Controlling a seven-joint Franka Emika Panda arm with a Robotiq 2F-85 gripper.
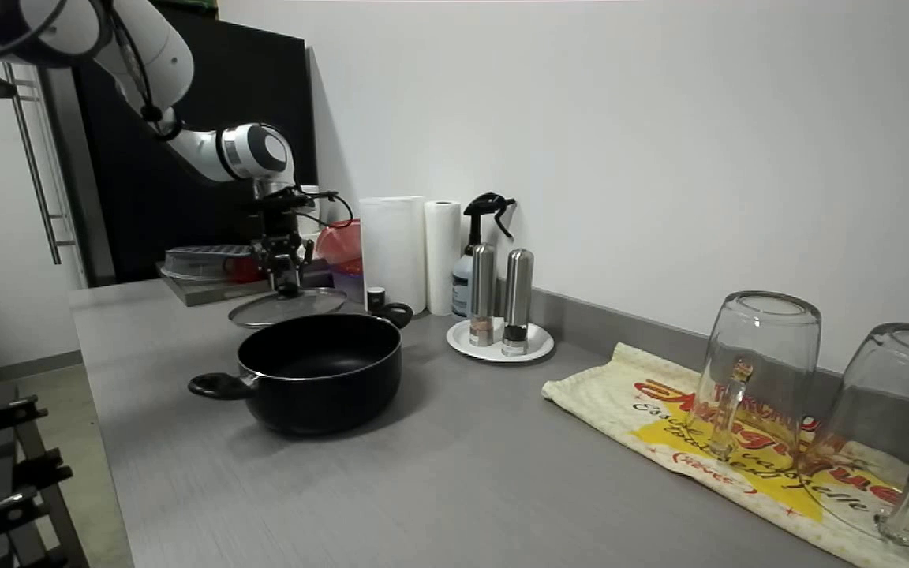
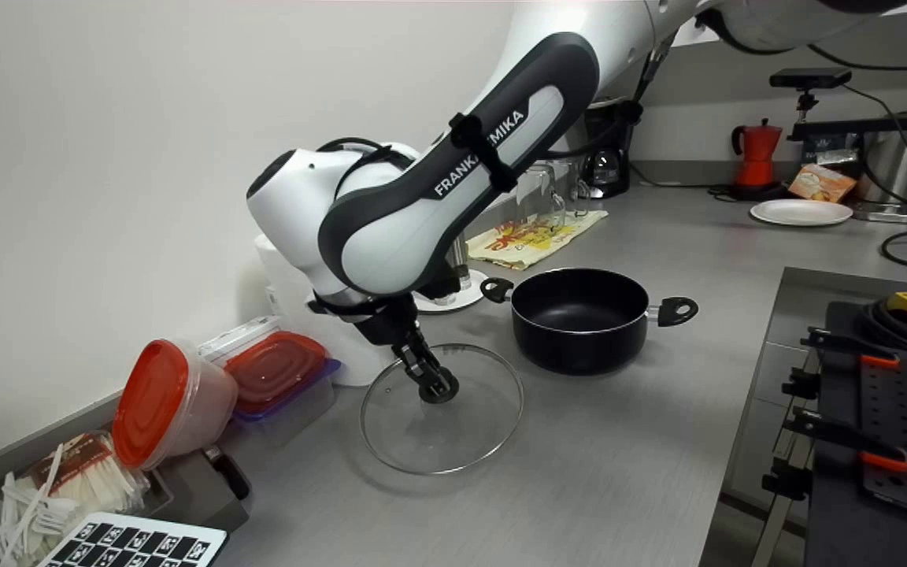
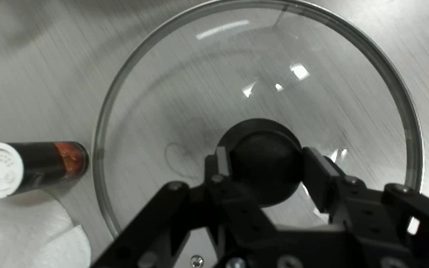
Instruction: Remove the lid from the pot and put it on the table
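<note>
End effector (image 3: 264,160) is pinching the black knob (image 3: 266,173) of the glass lid (image 2: 447,425); wrist view shows fingers (image 3: 318,180) touching it on both sides. Lid is off the pot (image 2: 579,346) and apart from it, at 8 o'clock from the pot in an exterior view. It hangs above the desk (image 2: 579,472). Pot is upright on the desk, uncovered. Spice shaker (image 3: 37,162) just beside the lid at 9 o'clock in the wrist view. In an exterior view, white plate (image 1: 541,341) with two grinders (image 1: 518,292) at about 3 o'clock from the pot, paper rolls (image 1: 393,256) at 1 o'clock. Farther out, also 3 o'clock: printed cloth (image 1: 620,386), two upturned glass mugs (image 1: 758,371) on it.
</note>
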